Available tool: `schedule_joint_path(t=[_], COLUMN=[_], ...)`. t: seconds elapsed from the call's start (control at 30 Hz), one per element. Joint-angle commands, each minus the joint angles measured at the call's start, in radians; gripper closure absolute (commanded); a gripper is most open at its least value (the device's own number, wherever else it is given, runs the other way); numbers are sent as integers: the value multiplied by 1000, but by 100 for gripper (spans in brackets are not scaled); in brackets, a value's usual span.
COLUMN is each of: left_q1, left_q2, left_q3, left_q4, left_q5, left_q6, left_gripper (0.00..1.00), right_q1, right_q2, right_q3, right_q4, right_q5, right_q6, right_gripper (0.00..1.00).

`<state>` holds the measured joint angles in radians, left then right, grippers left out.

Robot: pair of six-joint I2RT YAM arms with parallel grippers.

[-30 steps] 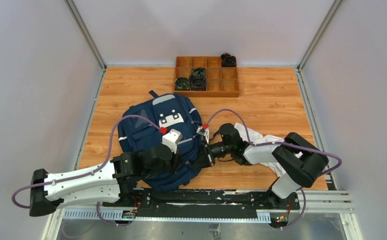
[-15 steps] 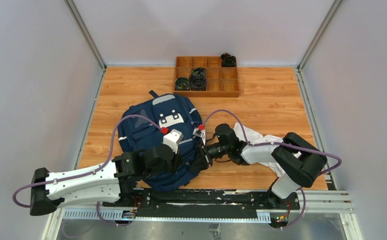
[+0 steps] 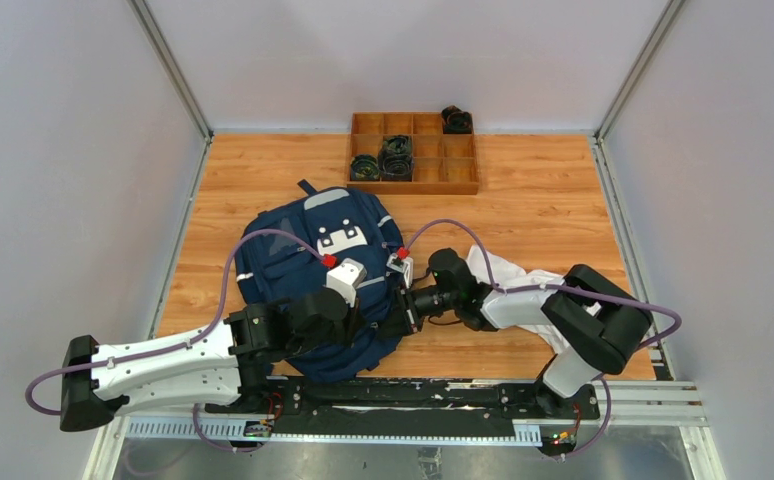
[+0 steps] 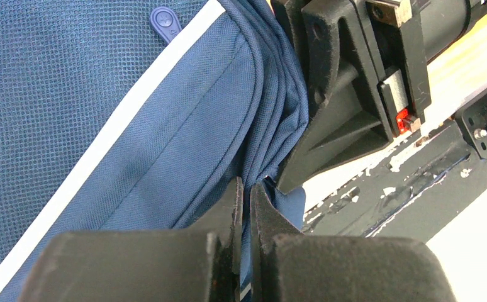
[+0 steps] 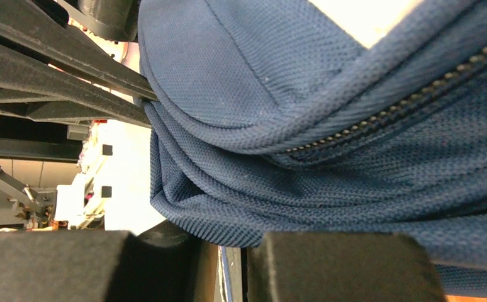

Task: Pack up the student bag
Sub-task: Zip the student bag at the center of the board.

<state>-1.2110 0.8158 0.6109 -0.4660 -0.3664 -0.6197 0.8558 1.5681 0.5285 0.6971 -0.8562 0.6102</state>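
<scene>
The navy student bag [image 3: 303, 255] lies on the wooden table, left of centre, its grey-white patch facing up. My left gripper [image 3: 375, 322] is at the bag's near right edge, shut on a fold of its blue fabric [image 4: 272, 157]; the fabric passes between the fingers [image 4: 228, 207]. My right gripper [image 3: 400, 312] meets the same edge from the right and is shut on a bunched fold of the bag [image 5: 241, 214] beside a zip [image 5: 392, 113]. The two grippers are almost touching. A white cloth garment [image 3: 508, 275] lies under the right arm.
A wooden compartment tray [image 3: 413, 152] with several dark coiled items stands at the back centre. Grey walls enclose the table on three sides. The black mounting rail [image 3: 443, 395] runs along the near edge, just below both grippers.
My right gripper has moved a little to the left, toward the left gripper, drawing the bag's edge with it. The left arm has barely moved.
</scene>
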Motion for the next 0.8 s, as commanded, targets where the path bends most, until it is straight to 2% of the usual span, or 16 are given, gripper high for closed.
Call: schedule_joint_path(t=[0.0,0.1,0.37,0.53,0.77], left_q1=[8,8,8,8,8], left_q2=[-10,-18,-123,-217,-259], left_q3=[24,26,-9,-22,-42], left_q4=[77,65,-25,-130,-127], left_q5=[-18,-27,-17,-83,-81], left_q6=[-17,-17,-42,-96,-99], left_gripper=[100,100,100,100,100], right_q1=[10,6,-11,-43,-51], right_q2=[8,-24,-112,-135,-131], right_q3=[34,30,27,6,21], right_q4=[23,-24,-237,-320,-390], right_q5=[76,97,152,212,207], right_q6=[-1,-22,-147,-194,-241], right_gripper=[89,100,100,100,100])
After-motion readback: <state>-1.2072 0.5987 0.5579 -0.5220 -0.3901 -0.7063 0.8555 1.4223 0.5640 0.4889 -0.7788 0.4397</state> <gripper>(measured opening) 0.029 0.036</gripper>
